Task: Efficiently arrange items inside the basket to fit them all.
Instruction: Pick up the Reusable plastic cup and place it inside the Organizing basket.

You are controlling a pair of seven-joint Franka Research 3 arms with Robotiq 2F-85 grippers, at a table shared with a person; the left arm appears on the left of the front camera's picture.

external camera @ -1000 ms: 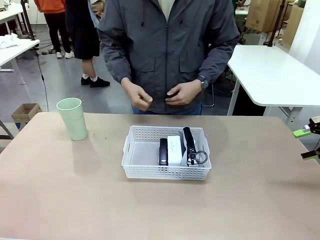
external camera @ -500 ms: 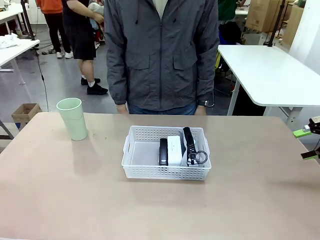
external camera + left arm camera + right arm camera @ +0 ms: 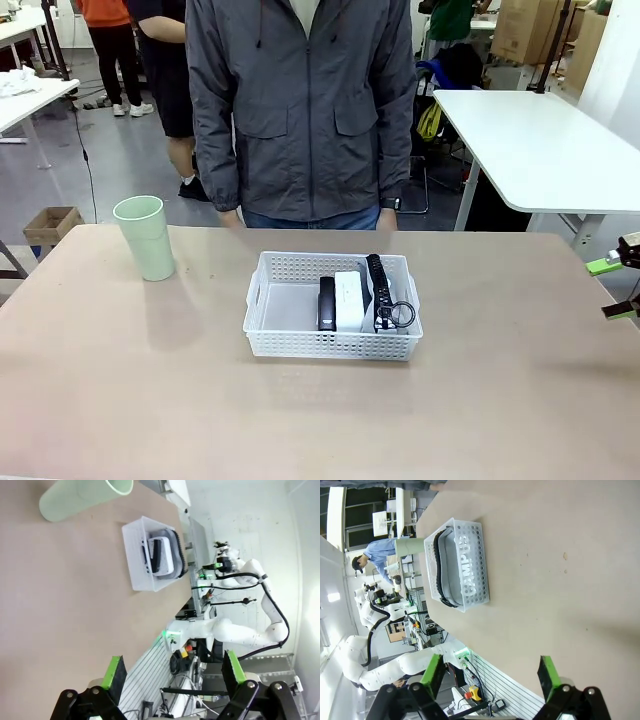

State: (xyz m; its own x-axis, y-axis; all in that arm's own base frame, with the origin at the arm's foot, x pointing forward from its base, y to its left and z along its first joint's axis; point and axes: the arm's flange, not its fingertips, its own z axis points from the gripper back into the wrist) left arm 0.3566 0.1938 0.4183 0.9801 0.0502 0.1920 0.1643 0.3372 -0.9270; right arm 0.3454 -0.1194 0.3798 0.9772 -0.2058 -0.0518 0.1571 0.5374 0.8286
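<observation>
The white basket [image 3: 290, 345] sits mid-table. Inside it, side by side on edge, stand a black stapler [image 3: 326, 303], a white box [image 3: 349, 300] and a grey pouch [image 3: 381, 290] with black trim and a ring pull. The pale green cup [image 3: 146, 237] stands upright on the table at the far left, outside the basket. My right gripper [image 3: 612, 289] hovers open at the right edge, well away from the basket [image 3: 475, 575]. My left gripper [image 3: 173, 672] is open and holds nothing, with the cup [image 3: 80, 497] and the basket [image 3: 137, 565] far ahead of it.
A person in a grey jacket [image 3: 300, 110] stands at the far edge, arms hanging down. A white table [image 3: 540, 150] lies beyond at the right. Bare tabletop [image 3: 320, 420] surrounds the basket on every side.
The person has lowered both hands from waist height to their sides and straightened up. Basket, items, cup and my right gripper have stayed put; my left gripper has begun to move.
</observation>
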